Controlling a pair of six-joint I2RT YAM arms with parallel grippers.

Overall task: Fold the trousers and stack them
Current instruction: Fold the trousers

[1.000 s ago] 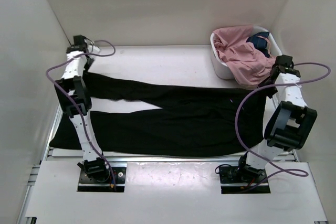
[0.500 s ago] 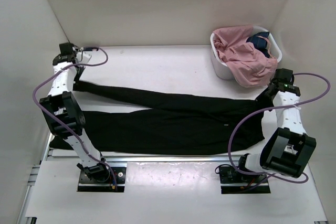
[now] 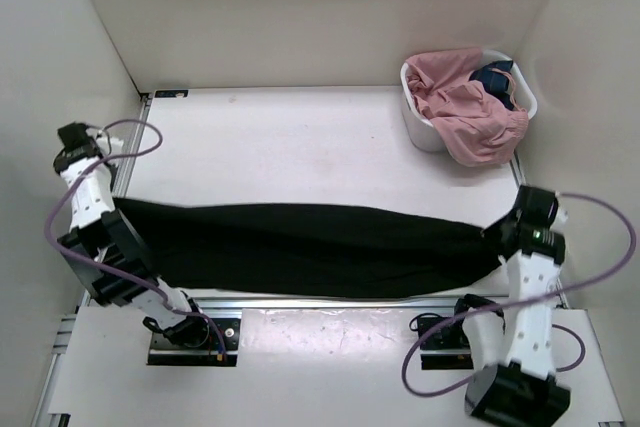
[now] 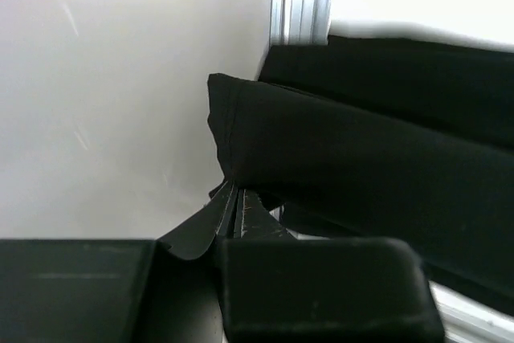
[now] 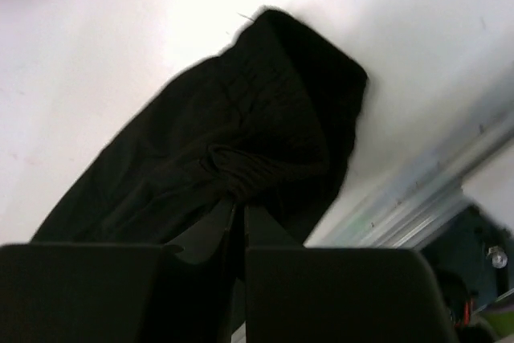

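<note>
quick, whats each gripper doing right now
Left gripper: closed, holding the left end of the trousers.
Right gripper: closed, holding the right end of the trousers.

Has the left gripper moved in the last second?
Yes. The left gripper, shut on the trousers, came from the table's far-left corner toward its near edge.

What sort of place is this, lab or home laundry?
Probably a lab test cell: plain white panels box in the table, a metal rail runs along its near edge, and a basket of clothes stands behind the trousers.
</note>
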